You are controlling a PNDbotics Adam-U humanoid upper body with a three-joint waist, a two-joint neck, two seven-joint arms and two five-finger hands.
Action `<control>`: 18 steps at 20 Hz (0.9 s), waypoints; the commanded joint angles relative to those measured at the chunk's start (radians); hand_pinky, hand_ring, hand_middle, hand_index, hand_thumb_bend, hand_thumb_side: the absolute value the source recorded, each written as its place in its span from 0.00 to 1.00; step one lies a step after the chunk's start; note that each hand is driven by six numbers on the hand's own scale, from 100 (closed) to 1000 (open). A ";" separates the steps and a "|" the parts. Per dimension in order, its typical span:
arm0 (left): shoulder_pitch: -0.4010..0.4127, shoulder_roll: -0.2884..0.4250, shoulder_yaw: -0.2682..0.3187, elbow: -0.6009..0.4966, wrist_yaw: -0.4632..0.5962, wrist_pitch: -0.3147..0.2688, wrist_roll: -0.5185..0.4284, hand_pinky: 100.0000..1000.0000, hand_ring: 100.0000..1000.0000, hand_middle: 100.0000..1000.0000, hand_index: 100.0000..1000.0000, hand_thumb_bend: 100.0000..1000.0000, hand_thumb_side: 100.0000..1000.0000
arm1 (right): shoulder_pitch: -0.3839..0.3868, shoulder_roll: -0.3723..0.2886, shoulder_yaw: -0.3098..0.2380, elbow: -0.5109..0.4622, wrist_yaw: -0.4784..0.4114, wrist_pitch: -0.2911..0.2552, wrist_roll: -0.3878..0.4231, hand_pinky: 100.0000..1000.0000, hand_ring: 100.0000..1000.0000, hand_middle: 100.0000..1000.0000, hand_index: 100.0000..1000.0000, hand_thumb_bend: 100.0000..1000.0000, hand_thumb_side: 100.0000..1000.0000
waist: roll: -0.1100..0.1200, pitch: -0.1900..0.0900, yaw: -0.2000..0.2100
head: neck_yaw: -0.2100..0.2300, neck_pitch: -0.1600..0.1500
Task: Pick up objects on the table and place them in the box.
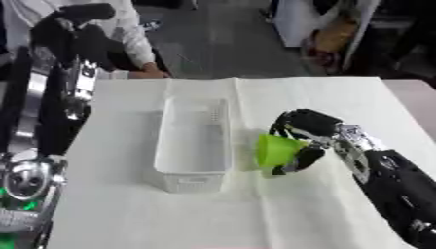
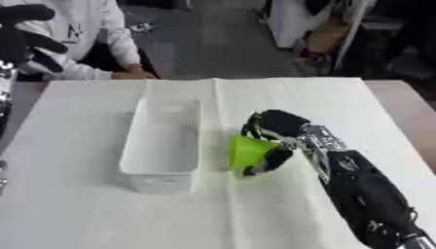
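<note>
right hand [image 1: 299,131] curled round green cup-like object [image 1: 274,151], gripping it on white cloth [image 1: 281,214] just right of box | white box [image 1: 194,146] mid-table, nothing visible inside | left hand [image 2: 26,29] raised upper left, fingers unclear

Table [image 1: 340,97] under white cloth [image 1: 255,219]; white box [image 1: 194,141] on it, apparently empty.

No readable text, label, brand or number shows anywhere except an 'N' on the person's white top.
</note>
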 commanded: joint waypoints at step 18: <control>0.008 0.021 0.003 -0.017 0.001 0.006 -0.006 0.40 0.52 0.73 0.82 0.18 0.97 | -0.074 -0.068 0.024 -0.148 -0.175 0.000 0.047 0.00 0.00 0.00 0.22 0.00 0.84 | -0.006 -0.027 -0.024 | 0.015 -0.006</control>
